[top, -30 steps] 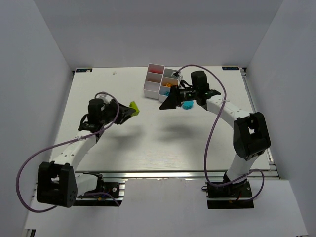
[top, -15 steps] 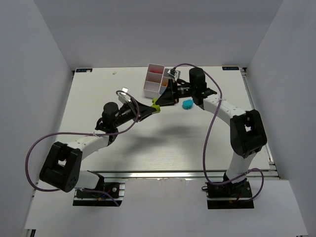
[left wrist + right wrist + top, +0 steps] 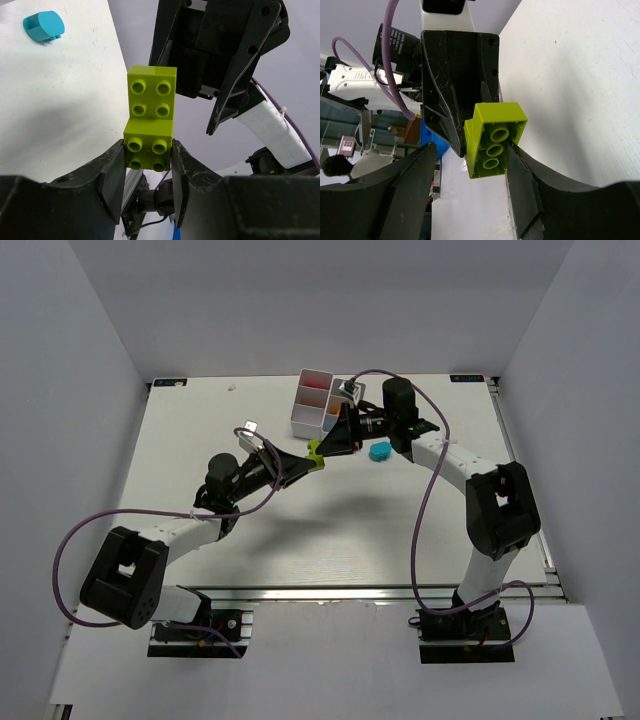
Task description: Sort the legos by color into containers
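Observation:
A lime two-brick stack point(image 3: 316, 454) hangs above the table with my left gripper point(image 3: 307, 462) shut on its lower brick point(image 3: 149, 150). The upper brick point(image 3: 152, 92) sticks out past the left gripper's fingertips. My right gripper point(image 3: 331, 443) faces it from the other side, jaws open around the stack's free end point(image 3: 495, 140). One right finger point(image 3: 525, 185) touches the brick; the other point(image 3: 415, 180) stands apart. A cyan brick point(image 3: 380, 451) lies on the table beside the right arm, also in the left wrist view point(image 3: 44, 26). The white containers point(image 3: 312, 405) sit just behind, with red and orange pieces inside.
The two grippers meet nose to nose just in front of the containers. Purple cables point(image 3: 430, 490) loop off both arms. The table's far edge point(image 3: 320, 377) and side walls close the space.
The left arm carried the lime stack right and forward to the right gripper. The right gripper rose a little and turned slightly, while the cyan brick stayed on the table.

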Controlling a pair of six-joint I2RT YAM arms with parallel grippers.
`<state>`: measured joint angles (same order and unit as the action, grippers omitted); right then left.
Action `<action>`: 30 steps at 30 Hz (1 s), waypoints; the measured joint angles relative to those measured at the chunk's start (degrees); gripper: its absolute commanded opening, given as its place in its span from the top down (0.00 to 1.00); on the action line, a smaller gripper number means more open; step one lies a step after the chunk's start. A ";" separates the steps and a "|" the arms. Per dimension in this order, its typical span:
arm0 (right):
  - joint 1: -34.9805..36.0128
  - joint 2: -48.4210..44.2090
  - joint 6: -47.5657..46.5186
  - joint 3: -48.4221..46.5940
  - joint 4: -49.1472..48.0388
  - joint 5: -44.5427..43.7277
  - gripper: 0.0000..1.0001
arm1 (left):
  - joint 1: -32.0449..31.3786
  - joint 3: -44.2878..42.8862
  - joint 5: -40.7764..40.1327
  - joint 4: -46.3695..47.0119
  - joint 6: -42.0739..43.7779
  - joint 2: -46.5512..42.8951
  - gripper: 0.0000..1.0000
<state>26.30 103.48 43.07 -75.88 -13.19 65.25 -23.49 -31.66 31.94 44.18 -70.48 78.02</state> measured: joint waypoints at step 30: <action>0.09 -0.68 -10.54 0.09 6.97 -5.81 0.30 | -0.74 0.39 -3.85 -7.19 4.90 -5.18 1.00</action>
<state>26.39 102.80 32.53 -75.79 -6.22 59.44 -24.23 -31.27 28.10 36.99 -65.58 72.84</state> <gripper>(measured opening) 0.700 0.466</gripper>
